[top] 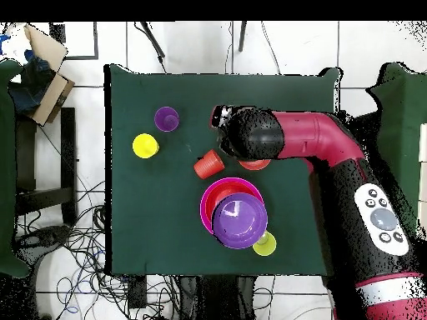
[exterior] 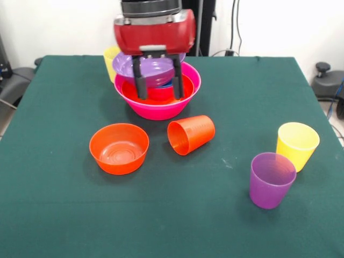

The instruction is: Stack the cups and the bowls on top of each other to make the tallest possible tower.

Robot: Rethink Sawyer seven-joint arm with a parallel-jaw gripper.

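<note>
The tower is a big pink bowl holding a wide orange bowl, a tilted purple bowl and a sliver of blue bowl. From above, the purple bowl covers most of the pink bowl. My gripper hangs open and empty, its dark fingers showing in front of the tower. From overhead the arm's head is beside the tower, over the small orange bowl. An orange cup lies on its side. A yellow cup and a purple cup stand upright. Another yellow cup stands behind the tower.
Everything rests on a green cloth-covered table. In the overhead view the arm crosses the table's right side, and cables and a cardboard box lie on the floor off the left edge.
</note>
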